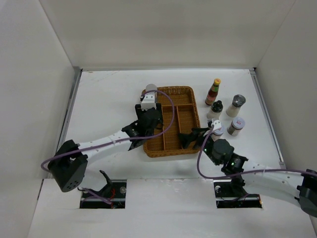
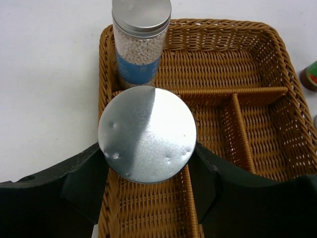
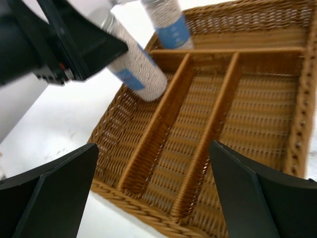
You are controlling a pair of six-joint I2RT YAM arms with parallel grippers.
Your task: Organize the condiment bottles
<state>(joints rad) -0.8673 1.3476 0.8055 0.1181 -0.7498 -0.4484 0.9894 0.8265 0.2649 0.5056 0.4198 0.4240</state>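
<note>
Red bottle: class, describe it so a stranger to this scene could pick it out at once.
Find the wicker tray mid-table. Right of it stands a cluster of bottles; the red bottle is the one farthest back. It alone is slim, with a yellow cap.

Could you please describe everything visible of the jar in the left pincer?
The jar is a clear cylinder of small white beads with a blue label band and a dimpled silvery lid. The left pincer clamps its sides under the lid. It tilts over the left compartment of the wicker tray; whether its base touches the tray is unclear.
</note>
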